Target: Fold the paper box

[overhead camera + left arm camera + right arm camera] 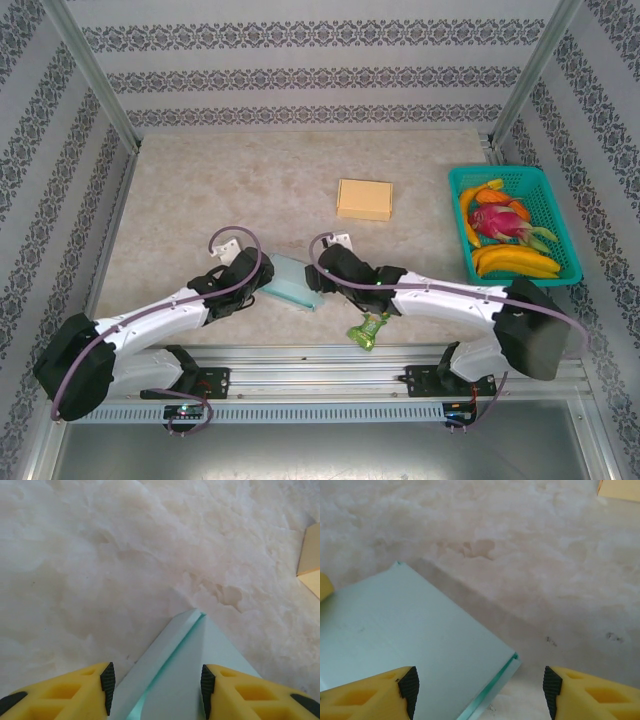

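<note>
Teal box sits near the front edge of table, approx 6 o'clock from centre, btwn both grippers. L gripper is at its 9 o'clock, R gripper at its 3 o'clock.

L wrist view: L gripper has fingers at mid width, clamped on box. Both pads meet its sides, and one corner points to 12 o'clock.

R wrist view: R gripper fingers stand wide, gripping nothing. Box is flat-folded w/ one corner btwn them, close to the 9 o'clock pad and clear of the 3 o'clock one. It throws a shadow on the table, so that edge looks raised.

Tan box lies at 1 o'clock from the teal one, well apart. Basket w/ fruit is at the table's 3 o'clock. Green packet lies at 5 o'clock of the teal box.
</note>
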You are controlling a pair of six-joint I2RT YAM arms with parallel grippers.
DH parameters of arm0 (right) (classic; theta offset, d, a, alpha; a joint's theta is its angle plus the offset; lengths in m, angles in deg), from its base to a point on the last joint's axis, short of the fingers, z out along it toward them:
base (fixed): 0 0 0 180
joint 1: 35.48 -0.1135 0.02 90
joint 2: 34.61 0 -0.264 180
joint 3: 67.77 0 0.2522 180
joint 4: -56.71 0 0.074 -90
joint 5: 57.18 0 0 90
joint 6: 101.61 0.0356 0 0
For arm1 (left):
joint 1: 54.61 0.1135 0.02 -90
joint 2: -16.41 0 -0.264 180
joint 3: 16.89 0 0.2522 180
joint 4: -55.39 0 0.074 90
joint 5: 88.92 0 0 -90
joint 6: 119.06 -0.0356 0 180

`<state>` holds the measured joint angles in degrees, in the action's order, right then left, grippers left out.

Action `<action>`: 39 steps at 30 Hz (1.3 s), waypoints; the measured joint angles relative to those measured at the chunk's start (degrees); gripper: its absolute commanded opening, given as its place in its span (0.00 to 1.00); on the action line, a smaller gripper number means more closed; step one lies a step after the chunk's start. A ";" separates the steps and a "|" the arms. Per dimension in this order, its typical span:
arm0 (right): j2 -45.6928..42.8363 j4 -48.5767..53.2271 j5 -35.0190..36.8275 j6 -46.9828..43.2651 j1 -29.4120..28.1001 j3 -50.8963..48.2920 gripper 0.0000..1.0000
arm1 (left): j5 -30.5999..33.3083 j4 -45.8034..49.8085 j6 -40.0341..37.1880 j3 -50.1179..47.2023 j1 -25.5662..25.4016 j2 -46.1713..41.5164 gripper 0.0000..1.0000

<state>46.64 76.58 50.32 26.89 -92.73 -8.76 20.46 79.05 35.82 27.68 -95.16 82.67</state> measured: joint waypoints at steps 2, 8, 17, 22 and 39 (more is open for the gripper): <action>1.88 -0.83 1.25 0.81 -0.90 0.00 0.69 | 0.22 -0.09 -0.09 -0.94 0.00 0.00 0.51; 7.72 -3.48 3.17 1.92 -1.31 -0.35 0.69 | 1.25 0.61 -0.66 -2.71 0.00 -0.07 0.66; 9.75 -7.19 4.87 0.92 -1.38 -1.77 0.69 | 4.33 12.46 -3.19 -0.24 -0.33 -4.33 0.82; 10.32 -10.32 5.20 -1.01 -0.96 -3.08 0.70 | 1.99 13.68 -4.17 -0.76 -0.35 -9.25 0.84; 10.29 -30.80 -0.96 -3.37 2.91 -12.98 0.69 | -2.29 23.63 10.99 4.28 -0.70 -3.19 1.00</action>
<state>56.94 45.79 49.36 23.53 -89.83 -21.74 18.16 102.67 46.82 31.96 -95.86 79.48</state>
